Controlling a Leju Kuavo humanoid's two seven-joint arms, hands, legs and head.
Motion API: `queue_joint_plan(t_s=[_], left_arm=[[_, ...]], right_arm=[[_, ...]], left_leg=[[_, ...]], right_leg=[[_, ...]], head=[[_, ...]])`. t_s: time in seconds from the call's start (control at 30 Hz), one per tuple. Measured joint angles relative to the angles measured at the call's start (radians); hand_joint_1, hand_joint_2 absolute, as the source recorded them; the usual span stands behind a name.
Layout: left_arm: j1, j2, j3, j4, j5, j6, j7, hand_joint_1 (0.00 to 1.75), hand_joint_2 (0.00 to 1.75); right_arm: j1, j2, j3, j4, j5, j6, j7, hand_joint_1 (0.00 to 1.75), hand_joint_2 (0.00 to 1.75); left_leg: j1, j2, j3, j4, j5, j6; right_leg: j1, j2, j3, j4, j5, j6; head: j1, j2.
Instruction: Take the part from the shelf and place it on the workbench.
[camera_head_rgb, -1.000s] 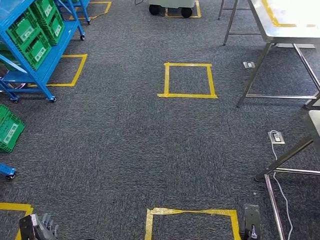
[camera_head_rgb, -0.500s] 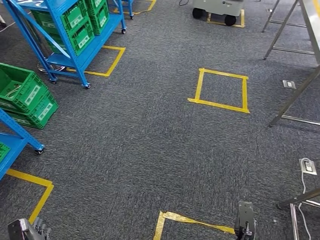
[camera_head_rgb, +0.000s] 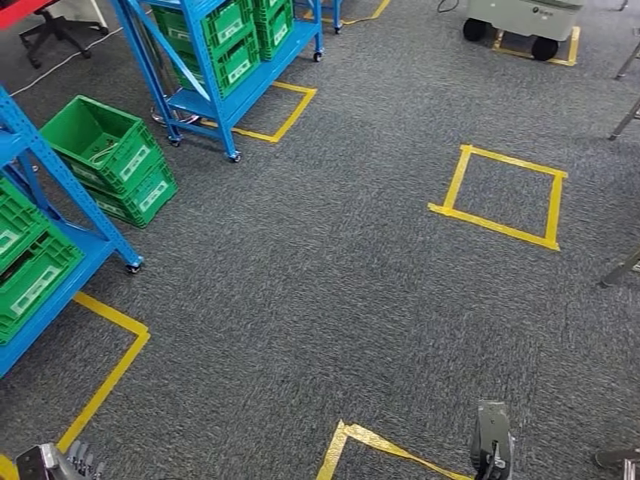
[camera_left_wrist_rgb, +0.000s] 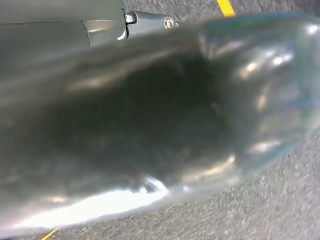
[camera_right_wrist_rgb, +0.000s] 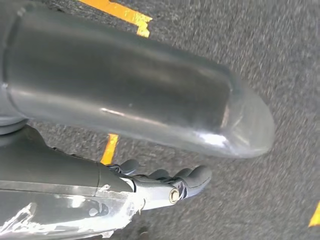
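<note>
Swung further toward the racks since 0.5 s ago: whole pic shifted, so camera turn, not things moving; more blue shelving now ahead-left of left hand (camera_head_rgb: 64, 462), workbench legs mostly gone past right hand (camera_head_rgb: 492, 452), bar a few along right edge. Approx. early stage, by my read: still on approach, nothing picked, nothing placed; left to do = reach shelf, grab, carry back, set down. Part itself not made out, prob. in one of the green crates (camera_head_rgb: 106, 150), can't tell which. Right hand hanging low, fingers straight and slack, nothing in them per wrist view. Left hand low too, at frame edge, wrist view blurred, so can't tell if slack or clenched. Count: 3 blue shelf units, near shelf (camera_head_rgb: 72, 290) just fwd-left of left hand, far shelf (camera_head_rgb: 226, 100) well beyond it, third partly in view past that; 2 crates stacked on floor between near and far shelf, more on both racks, too overlapped to total; 1 full tape square (camera_head_rgb: 502, 190) ahead of right hand, 5 partial; 1 grey cart (camera_head_rgb: 521, 15) far ahead; 1 office chair (camera_head_rgb: 53, 25) far fwd-left
</note>
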Motion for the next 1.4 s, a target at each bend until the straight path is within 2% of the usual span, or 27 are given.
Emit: queue_joint_plan(t_s=[0.07, 0.1, 0.17, 0.2, 0.27, 0.3, 0.33, 0.37, 0.4, 0.43, 0.47, 0.53, 0.6, 0.67, 0.7, 0.73, 0.8, 0.87, 0.9, 0.93, 1.0, 1.07, 1.13, 1.2, 1.27, 1.33, 1.4], left_arm=[[-0.004, 0.0, 0.0, 0.0, 0.0, 0.0, 0.0, 0.0, 0.0], [-0.004, -0.001, 0.0, 0.001, 0.0, 0.0, 0.0, 0.0, 0.0], [-0.002, 0.0, 0.001, 0.001, 0.0, 0.0, 0.0, 0.0, 0.0], [-0.001, -0.001, 0.001, 0.001, 0.0, 0.0, 0.0, 0.0, 0.0], [-0.003, 0.0, 0.001, 0.002, 0.0, 0.0, 0.0, 0.0, 0.0], [-0.005, 0.0, 0.001, 0.002, 0.0, 0.0, 0.0, 0.0, 0.44], [-0.006, 0.0, 0.001, 0.002, 0.0, 0.0, 0.0, 0.0, 0.87], [-0.006, 0.001, 0.001, 0.002, 0.0, 0.0, 0.0, 0.0, 1.31], [-0.005, 0.001, 0.001, 0.002, -0.004, 0.001, -0.001, 0.0, 1.75], [-0.004, 0.001, 0.001, 0.002, -0.011, 0.003, -0.005, 0.0, 1.75], [-0.005, 0.001, 0.0, 0.002, -0.02, 0.007, -0.009, 0.0, 1.75], [-0.011, 0.001, -0.001, 0.002, -0.036, 0.016, -0.017, 0.0, 1.75], [-0.019, 0.002, -0.001, 0.004, -0.041, 0.021, -0.021, 0.0, 1.75], [-0.02, 0.004, -0.001, 0.005, -0.043, 0.023, -0.022, 0.0, 1.75], [-0.018, 0.005, -0.001, 0.007, -0.045, 0.024, -0.023, 0.0, 1.75], [-0.017, 0.006, -0.001, 0.009, -0.046, 0.025, -0.023, 0.0, 1.75], [-0.023, 0.007, -0.001, 0.012, -0.049, 0.027, -0.024, 0.0, 1.75], [-0.03, 0.008, -0.001, 0.015, -0.052, 0.029, -0.025, 0.0, 1.75], [-0.031, 0.008, -0.001, 0.016, -0.053, 0.03, -0.025, 0.0, 1.75], [-0.03, 0.008, -0.001, 0.017, -0.054, 0.031, -0.025, 0.0, 1.75], [-0.029, 0.01, -0.001, 0.019, -0.057, 0.032, -0.027, 0.0, 1.75], [-0.032, 0.01, -0.001, 0.02, -0.06, 0.032, -0.029, 0.0, 1.75], [-0.035, 0.009, -0.001, 0.021, -0.061, 0.032, -0.031, 0.0, 1.75], [-0.035, 0.009, -0.001, 0.022, -0.062, 0.032, -0.032, 0.0, 1.75], [-0.034, 0.009, -0.001, 0.022, -0.062, 0.033, -0.033, 0.0, 1.75], [-0.038, 0.009, -0.001, 0.022, -0.063, 0.033, -0.034, 0.0, 1.75], [-0.039, 0.009, -0.001, 0.023, -0.064, 0.032, -0.034, 0.0, 1.75]], right_arm=[[-0.001, 0.0, 0.0, 0.0, 0.0, 0.0, 0.0, 0.0, 0.0], [-0.001, 0.0, 0.0, 0.0, 0.0, 0.0, 0.0, 0.0, 0.0], [-0.003, 0.0, 0.001, 0.0, 0.0, 0.0, 0.0, 0.0, 0.0], [-0.004, 0.0, 0.002, 0.0, 0.0, 0.0, 0.0, 0.0, 0.0], [-0.006, 0.0, 0.003, 0.0, 0.0, 0.0, 0.0, 0.0, 0.0], [-0.006, 0.0, 0.003, 0.0, 0.0, 0.0, 0.0, 0.0, 0.0], [-0.003, 0.0, 0.004, 0.0, 0.0, 0.0, 0.0, 0.0, 0.0], [-0.001, 0.0, 0.004, 0.001, 0.0, 0.0, 0.0, 0.0, 0.0], [0.001, 0.0, 0.003, 0.001, -0.002, 0.003, 0.0, 0.0, 0.0], [0.001, 0.0, 0.003, 0.002, -0.006, 0.009, 0.0, 0.0, 0.0], [0.0, 0.0, 0.003, 0.002, -0.012, 0.015, 0.0, 0.0, 0.0], [-0.003, -0.002, 0.003, 0.002, -0.024, 0.026, 0.0, 0.0, 0.0], [-0.006, -0.002, 0.004, 0.003, -0.03, 0.029, 0.0, 0.0, 0.0], [-0.008, -0.002, 0.006, 0.004, -0.034, 0.032, 0.0, 0.0, 0.0], [-0.01, -0.002, 0.007, 0.004, -0.035, 0.033, 0.0, 0.0, 0.0], [-0.012, -0.002, 0.008, 0.004, -0.036, 0.034, 0.0, 0.0, 0.0], [-0.012, -0.004, 0.008, 0.005, -0.038, 0.036, 0.0, 0.0, 0.0], [-0.009, -0.006, 0.009, 0.005, -0.04, 0.037, 0.0, 0.0, 0.0], [-0.008, -0.006, 0.01, 0.005, -0.041, 0.038, 0.0, 0.0, 0.0], [-0.008, -0.006, 0.013, 0.006, -0.044, 0.039, 0.0, 0.0, 0.0], [-0.009, -0.006, 0.018, 0.006, -0.049, 0.039, 0.0, 0.0, 0.0], [-0.011, -0.008, 0.024, 0.006, -0.054, 0.043, 0.0, 0.0, 0.0], [-0.012, -0.01, 0.029, 0.006, -0.057, 0.052, 0.0, 0.0, 0.0], [-0.014, -0.011, 0.033, 0.007, -0.058, 0.064, 0.0, 0.0, 0.0], [-0.017, -0.012, 0.037, 0.007, -0.059, 0.071, 0.0, 0.0, 0.0], [-0.016, -0.013, 0.041, 0.008, -0.06, 0.073, 0.0, 0.0, 0.0], [-0.012, -0.014, 0.042, 0.009, -0.06, 0.073, 0.0, 0.0, 0.0]], left_leg=[[-0.003, 0.033, 0.059, -0.109, 0.032, 0.01], [-0.006, 0.038, 0.067, -0.126, 0.031, 0.018], [-0.008, 0.014, 0.065, -0.127, 0.032, 0.037], [-0.007, 0.003, 0.066, -0.128, 0.032, 0.044], [-0.003, -0.019, 0.068, -0.13, 0.034, 0.057], [-0.003, -0.031, 0.068, -0.13, 0.034, 0.061], [-0.003, -0.044, 0.067, -0.13, 0.034, 0.065], [-0.004, -0.058, 0.067, -0.13, 0.034, 0.066], [-0.005, -0.072, 0.067, -0.129, 0.034, 0.066], [-0.006, -0.088, 0.068, -0.129, 0.034, 0.066], [-0.006, -0.103, 0.07, -0.129, 0.035, 0.066], [-0.005, -0.132, 0.07, -0.127, 0.035, 0.063], [-0.002, -0.157, 0.06, -0.125, 0.039, 0.053], [0.003, -0.177, 0.05, -0.126, 0.046, 0.039], [0.003, -0.169, 0.046, -0.125, 0.044, 0.033], [0.001, -0.146, 0.038, -0.111, 0.033, 0.028], [-0.001, -0.08, -0.003, -0.026, -0.02, 0.02], [0.0, -0.05, -0.063, 0.098, -0.074, 0.013], [0.002, -0.045, -0.082, 0.137, -0.082, 0.01], [0.003, -0.042, -0.086, 0.145, -0.074, 0.007], [0.006, -0.027, -0.042, 0.063, -0.017, 0.004], [0.002, 0.023, 0.025, -0.064, 0.033, 0.005], [-0.003, 0.051, 0.052, -0.12, 0.04, 0.019], [-0.003, 0.027, 0.049, -0.12, 0.039, 0.037], [0.0, 0.003, 0.05, -0.121, 0.039, 0.05], [0.002, -0.023, 0.051, -0.122, 0.039, 0.061], [0.0, -0.052, 0.051, -0.122, 0.039, 0.066]], right_leg=[[0.006, -0.02, 0.006, 0.002, -0.007, 0.011], [0.009, -0.029, 0.009, 0.002, -0.01, 0.016], [0.008, -0.044, 0.016, -0.002, -0.014, 0.026], [0.005, -0.033, 0.016, 0.004, -0.022, 0.031], [0.002, 0.019, -0.015, 0.08, -0.069, 0.04], [0.001, 0.048, -0.048, 0.149, -0.102, 0.041], [0.001, 0.063, -0.086, 0.226, -0.133, 0.041], [0.002, 0.069, -0.118, 0.284, -0.149, 0.04], [0.002, 0.071, -0.136, 0.31, -0.146, 0.038], [0.003, 0.074, -0.135, 0.292, -0.121, 0.034], [0.004, 0.082, -0.115, 0.236, -0.081, 0.03], [0.001, 0.128, -0.057, 0.091, -0.009, 0.021], [-0.001, 0.163, -0.025, 0.021, 0.009, 0.018], [0.001, 0.152, -0.021, 0.014, 0.009, 0.015], [0.001, 0.14, -0.02, 0.01, 0.012, 0.009], [-0.001, 0.128, -0.018, 0.005, 0.016, 0.003], [-0.001, 0.099, -0.015, -0.003, 0.02, -0.005], [0.001, 0.068, -0.015, -0.003, 0.019, -0.009], [0.001, 0.053, -0.015, -0.003, 0.017, -0.009], [0.0, 0.038, -0.014, -0.003, 0.016, -0.008], [-0.002, 0.012, -0.008, -0.002, 0.01, -0.002], [0.003, -0.01, -0.001, 0.0, 0.002, 0.01], [0.012, -0.03, 0.005, 0.001, -0.006, 0.02], [0.013, -0.047, 0.01, 0.0, -0.013, 0.026], [0.008, -0.019, 0.0, 0.031, -0.039, 0.035], [0.005, 0.04, -0.054, 0.151, -0.1, 0.04], [0.005, 0.067, -0.126, 0.287, -0.147, 0.039]], head=[[0.0, 0.0], [0.001, 0.0], [0.004, 0.0], [0.005, 0.0], [0.009, 0.0], [0.011, 0.0], [0.012, 0.0], [0.012, 0.0], [0.012, 0.0], [0.012, 0.0], [0.012, 0.0], [0.012, 0.0], [0.011, 0.0], [0.012, 0.0], [0.011, 0.0], [0.007, 0.0], [0.0, 0.0], [-0.004, 0.0], [-0.004, 0.0], [-0.004, 0.0], [-0.004, 0.0], [-0.006, 0.0], [-0.006, 0.0], [-0.003, 0.0], [0.0, 0.0], [0.004, 0.0], [0.006, 0.0]])
